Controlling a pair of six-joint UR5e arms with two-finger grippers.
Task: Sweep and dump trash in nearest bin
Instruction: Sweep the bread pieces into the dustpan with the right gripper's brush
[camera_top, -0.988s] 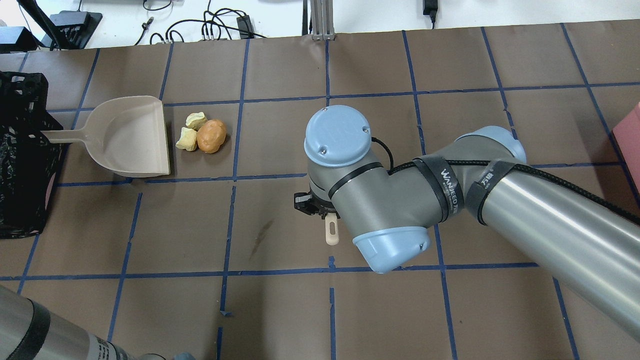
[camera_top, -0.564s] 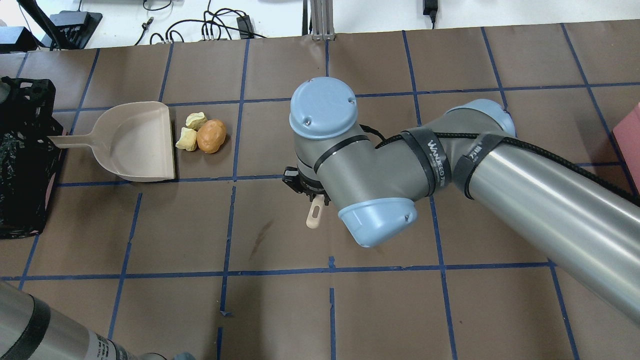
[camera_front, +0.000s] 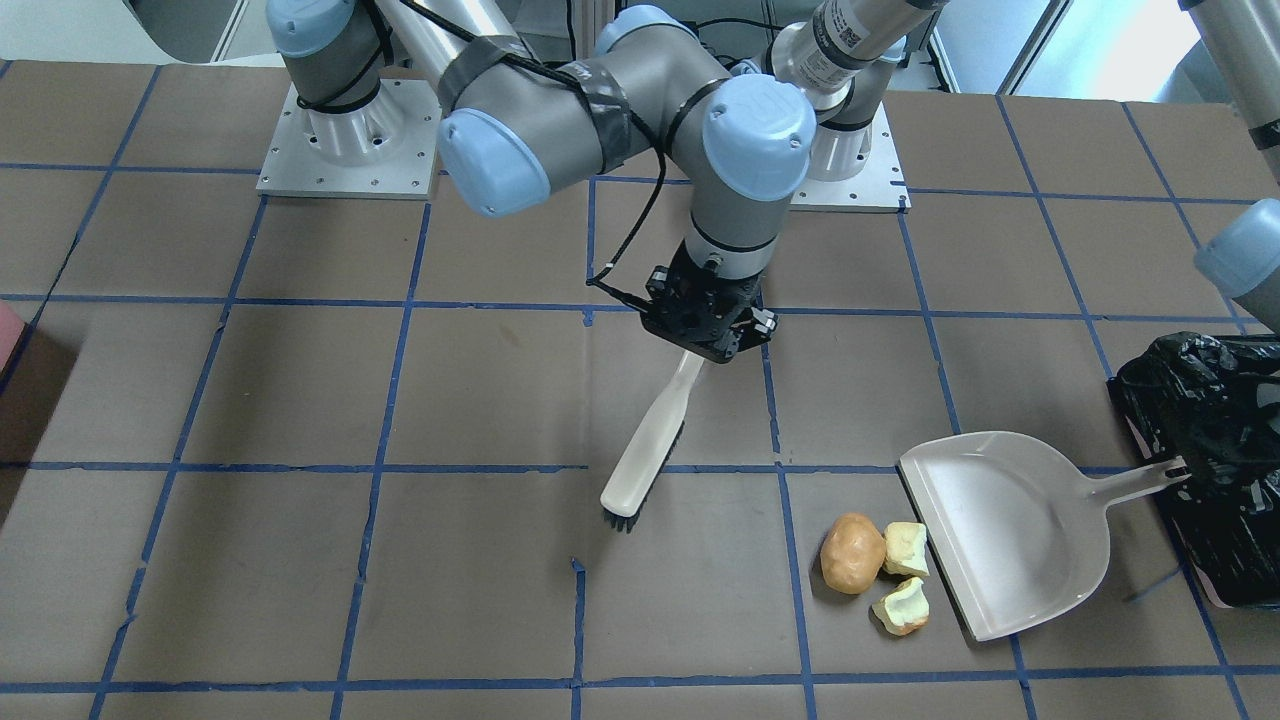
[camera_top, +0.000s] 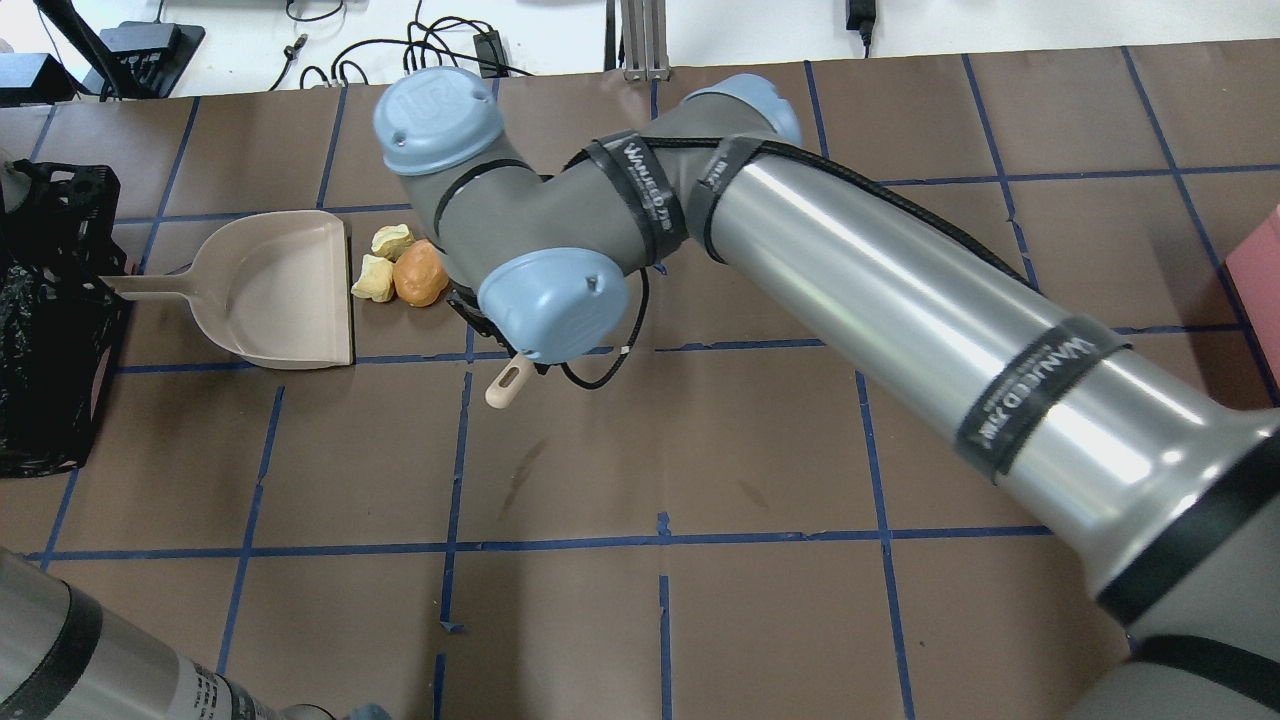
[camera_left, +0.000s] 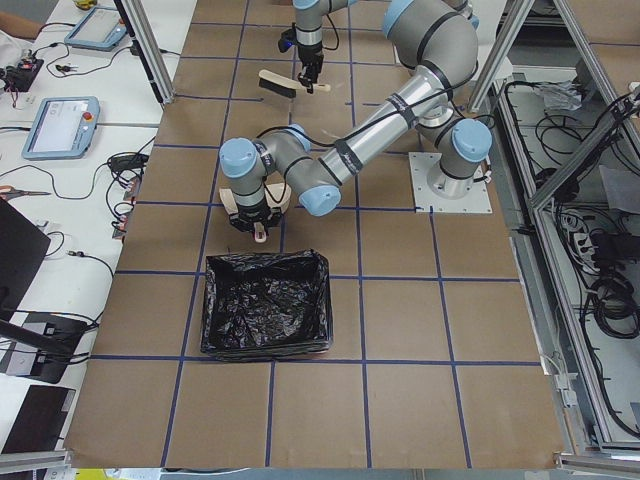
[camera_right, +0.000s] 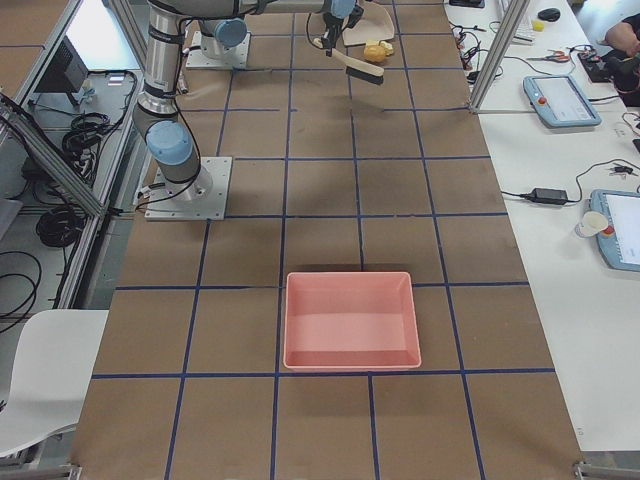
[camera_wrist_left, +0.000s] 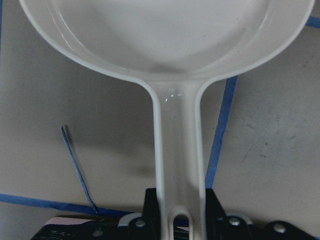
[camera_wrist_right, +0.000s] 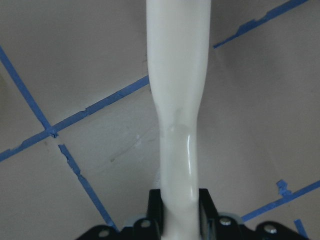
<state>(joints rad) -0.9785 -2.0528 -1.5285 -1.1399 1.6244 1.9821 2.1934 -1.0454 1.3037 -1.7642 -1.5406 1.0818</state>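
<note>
Exterior front-facing shows bristles (camera_front: 625, 518) of brush (camera_front: 655, 430) hidden overhead; right fingers (camera_wrist_right: 155, 207) clamp brush, left fingers (camera_wrist_left: 151, 205) dustpan (camera_front: 1000, 530).

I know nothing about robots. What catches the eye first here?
A grey arm's right gripper holds a white brush slanted down at mid-table. Nearby, three food scraps lie at the lip of a beige dustpan, whose handle points to a black-bagged bin.

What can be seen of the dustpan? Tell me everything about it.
The dustpan looks like beige plastic: a wide, shallow scoop with a raised rim and a straight handle that ends in a slot. It is empty. The left tool is shut on the handle's end, beside the bin. The open lip faces the trash, close beside the nearest piece.
</note>
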